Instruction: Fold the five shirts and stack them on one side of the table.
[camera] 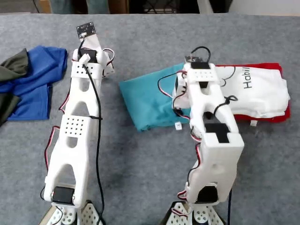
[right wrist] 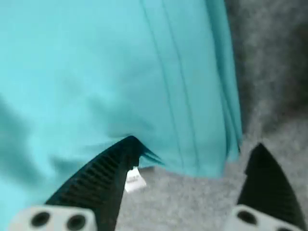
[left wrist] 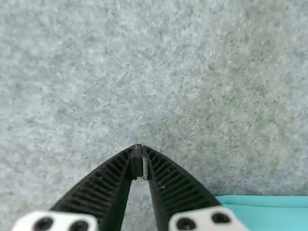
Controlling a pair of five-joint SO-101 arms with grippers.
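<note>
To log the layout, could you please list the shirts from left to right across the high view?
Crumpled dark olive fabric shirt → rumpled blue fabric shirt → folded teal fabric shirt → folded white printed shirt.

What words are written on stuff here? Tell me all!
The dark lettering on the white shirt: sideways, cut off at the fold; no whole word reads.
The small tag at the teal shirt: too blurred to read.
The other tag, by the red shirt: too small to read.

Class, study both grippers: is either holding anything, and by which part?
Nothing is held. The left gripper is shut, empty, over the table; the right gripper is open, astride an edge of the teal shirt.
</note>
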